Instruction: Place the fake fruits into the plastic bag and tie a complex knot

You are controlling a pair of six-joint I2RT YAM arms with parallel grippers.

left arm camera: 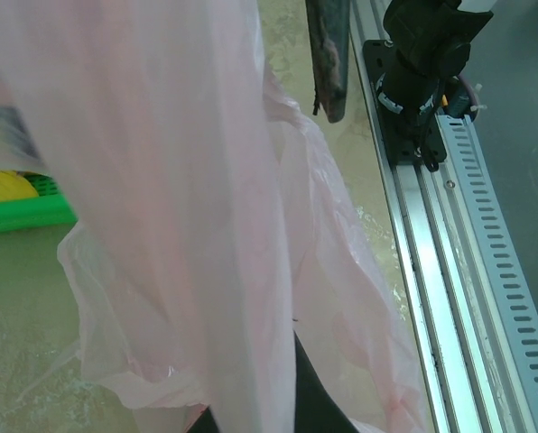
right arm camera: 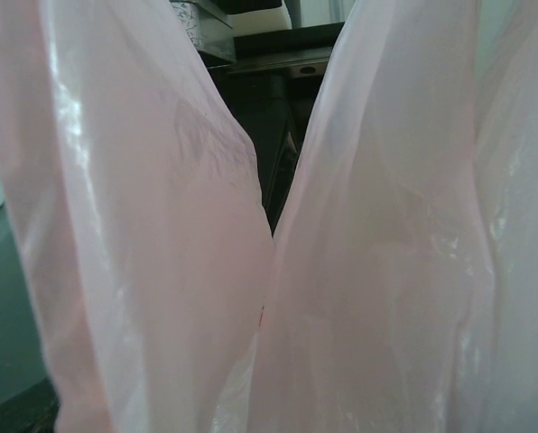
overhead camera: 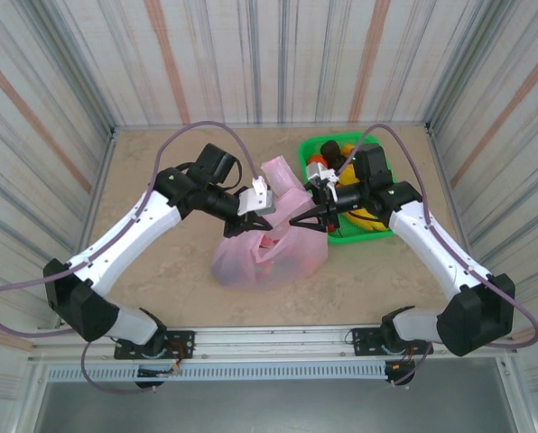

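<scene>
Plastic bag pinched by left pincer; right pincer gapes.

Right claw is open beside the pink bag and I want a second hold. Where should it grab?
Probably the raised pink flap at the plastic bag far top, approached from the tray side by the right claw. It stands clear of the bulging body, and the left claw pinches the mouth's other side.

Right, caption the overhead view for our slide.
Left gripper and right gripper meet at the pink plastic bag, green tray of fake fruits beside it.
</scene>
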